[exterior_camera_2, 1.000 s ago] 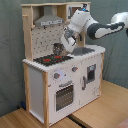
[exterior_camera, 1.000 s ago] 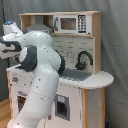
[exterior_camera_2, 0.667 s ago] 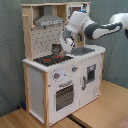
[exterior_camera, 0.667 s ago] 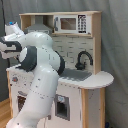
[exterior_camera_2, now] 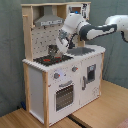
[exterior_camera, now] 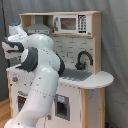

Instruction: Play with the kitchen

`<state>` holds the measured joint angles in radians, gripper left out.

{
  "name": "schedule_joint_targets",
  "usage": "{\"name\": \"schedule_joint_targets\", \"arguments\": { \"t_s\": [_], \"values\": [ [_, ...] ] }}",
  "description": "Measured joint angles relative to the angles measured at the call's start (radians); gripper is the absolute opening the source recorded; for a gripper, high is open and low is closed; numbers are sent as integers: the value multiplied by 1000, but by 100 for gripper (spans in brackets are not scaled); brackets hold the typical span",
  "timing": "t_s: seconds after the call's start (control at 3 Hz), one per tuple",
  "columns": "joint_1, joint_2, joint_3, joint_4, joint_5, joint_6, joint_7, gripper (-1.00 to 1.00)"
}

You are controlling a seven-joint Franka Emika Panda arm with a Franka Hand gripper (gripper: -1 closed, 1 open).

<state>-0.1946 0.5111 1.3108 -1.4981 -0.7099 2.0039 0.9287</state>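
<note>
In the second exterior view the kitchen (exterior_camera_2: pixel 62 75) stands on a wooden floor (exterior_camera_2: pixel 100 112), its light-wood post at the second exterior view's left. The hood (exterior_camera_2: pixel 48 20) hangs under the top shelf, with the pegboard (exterior_camera_2: pixel 42 42) behind it. Below lies the black and red hob (exterior_camera_2: pixel 50 59), where something small and dark sits near the back; I cannot make out what it is. Under the hob are two knobs (exterior_camera_2: pixel 64 73) and the oven door (exterior_camera_2: pixel 64 95). My hand (exterior_camera_2: pixel 63 44) hangs above the table between hob and sink (exterior_camera_2: pixel 82 50), pointing down, just over the hob's back right. It is clenched, but I cannot tell whether it touches anything. My arm (exterior_camera_2: pixel 97 30) reaches in from the second exterior view's right, across the sink and above the small cupboard door (exterior_camera_2: pixel 91 73).

In the first exterior view my arm (exterior_camera: pixel 42 80) fills the first exterior view's left and hides the hob and my hand. Past it stand the microwave (exterior_camera: pixel 70 23) on the top shelf, the black faucet (exterior_camera: pixel 83 58) over the sink (exterior_camera: pixel 75 75), and the rounded end of the table (exterior_camera: pixel 102 79).
</note>
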Motion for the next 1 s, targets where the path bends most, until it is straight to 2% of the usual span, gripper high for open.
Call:
{"name": "schedule_joint_targets", "arguments": {
  "t_s": [0.67, 1.0],
  "values": [
    [122, 67, -72, 121, -17, -83, -21, -100],
    [162, 104, -103, 185, -19, -119, -56, -100]
  ]
}}
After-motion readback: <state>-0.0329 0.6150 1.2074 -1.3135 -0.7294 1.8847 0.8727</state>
